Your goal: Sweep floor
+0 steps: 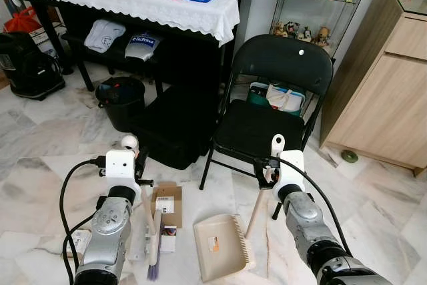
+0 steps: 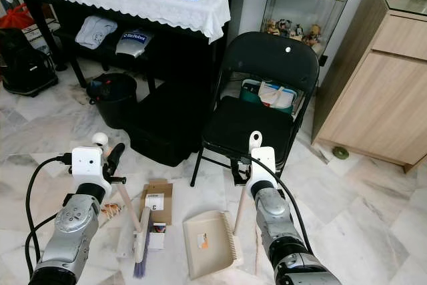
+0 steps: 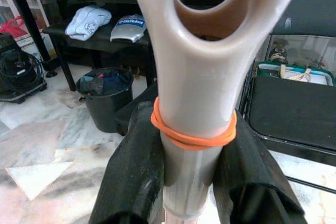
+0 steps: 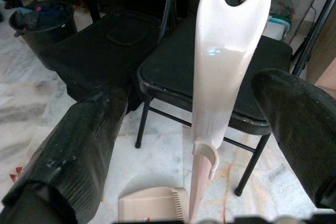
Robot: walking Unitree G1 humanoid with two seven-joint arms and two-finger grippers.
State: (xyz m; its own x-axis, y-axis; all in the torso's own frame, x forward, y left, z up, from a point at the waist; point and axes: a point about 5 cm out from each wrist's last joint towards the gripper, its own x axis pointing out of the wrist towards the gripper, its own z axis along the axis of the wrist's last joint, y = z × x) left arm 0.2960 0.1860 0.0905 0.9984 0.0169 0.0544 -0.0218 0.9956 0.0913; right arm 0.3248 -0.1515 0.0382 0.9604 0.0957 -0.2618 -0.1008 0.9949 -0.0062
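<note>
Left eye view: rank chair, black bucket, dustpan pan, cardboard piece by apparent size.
1. Folding chair
2. Black bucket and dustpan pan: look alike; the pan lies nearer the camera, so unranked.
3. Cardboard piece

Both silver arms reach forward and down, left gripper (image 3: pixel 191 182) fingers clamped together, right gripper (image 4: pixel 210 145) fingers spread wide.
</note>
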